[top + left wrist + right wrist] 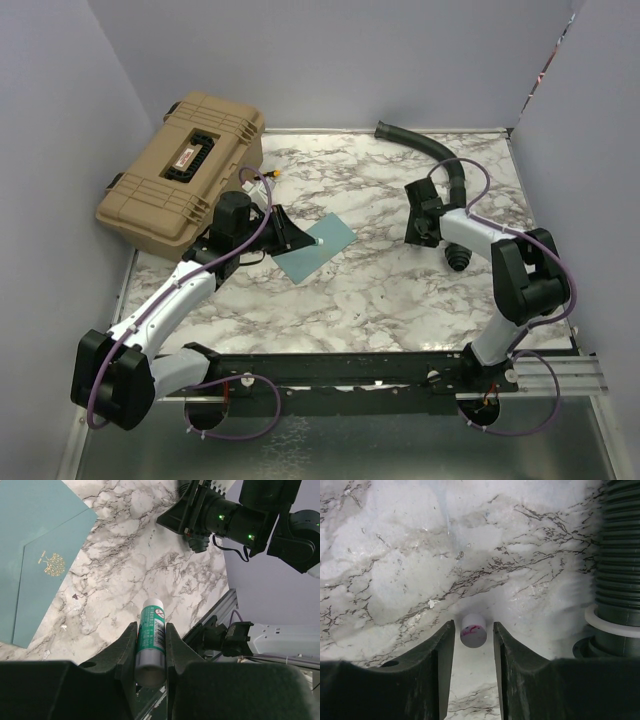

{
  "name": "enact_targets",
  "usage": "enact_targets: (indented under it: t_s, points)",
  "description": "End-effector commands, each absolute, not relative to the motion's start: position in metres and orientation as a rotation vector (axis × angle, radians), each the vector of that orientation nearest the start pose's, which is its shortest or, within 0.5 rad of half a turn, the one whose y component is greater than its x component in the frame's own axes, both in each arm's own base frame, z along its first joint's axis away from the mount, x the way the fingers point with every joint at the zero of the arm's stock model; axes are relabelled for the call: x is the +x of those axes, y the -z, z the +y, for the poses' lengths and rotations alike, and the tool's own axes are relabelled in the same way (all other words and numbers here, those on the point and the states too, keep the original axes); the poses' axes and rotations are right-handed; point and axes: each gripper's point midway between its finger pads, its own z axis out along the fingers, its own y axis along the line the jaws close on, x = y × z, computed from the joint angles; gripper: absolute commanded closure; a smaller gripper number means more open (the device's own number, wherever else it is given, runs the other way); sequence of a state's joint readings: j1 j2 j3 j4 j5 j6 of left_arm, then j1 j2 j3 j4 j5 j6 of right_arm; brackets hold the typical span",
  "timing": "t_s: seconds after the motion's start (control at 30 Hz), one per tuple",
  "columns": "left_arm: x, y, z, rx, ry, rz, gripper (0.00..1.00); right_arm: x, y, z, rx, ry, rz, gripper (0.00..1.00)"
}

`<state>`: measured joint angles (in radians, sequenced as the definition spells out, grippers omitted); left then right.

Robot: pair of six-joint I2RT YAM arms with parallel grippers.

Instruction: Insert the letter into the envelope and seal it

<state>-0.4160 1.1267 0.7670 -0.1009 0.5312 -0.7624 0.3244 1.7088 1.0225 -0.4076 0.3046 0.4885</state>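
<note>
left gripper (151,626) clamps green-white glue stick tube (151,637); right gripper (473,625) jaws half-wide astride small white round cap (473,631), not touching; centre cap, pinch gently; teal paper envelope (35,545) lies apart.

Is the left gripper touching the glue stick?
Touching. The left wrist view shows the left gripper with fingers pressed against both sides of the glue stick.

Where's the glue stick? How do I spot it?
Find the marble table and the teal envelope lying on it. By the envelope's edge, the left gripper pinches the glue stick: a small round tube with a green-and-white label, unlike the flat envelope.
</note>
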Motion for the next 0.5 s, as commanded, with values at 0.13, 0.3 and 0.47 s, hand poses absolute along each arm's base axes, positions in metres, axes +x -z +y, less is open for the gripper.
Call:
enact_targets:
  t_s: [0.13, 0.3, 0.47]
  points:
    - [0.257, -0.218, -0.242, 0.021, 1.282, 2.173, 1.0, 0.37, -0.031, 0.08, 0.311, 0.108, 2.553, 0.63]
    - [0.257, -0.216, -0.242, 0.022, 1.281, 2.175, 1.0, 0.366, -0.026, 0.083, 0.303, 0.077, 2.579, 0.63]
    - [0.256, -0.215, -0.242, 0.021, 1.28, 2.176, 1.0, 0.364, -0.022, 0.086, 0.304, 0.046, 2.595, 0.65]
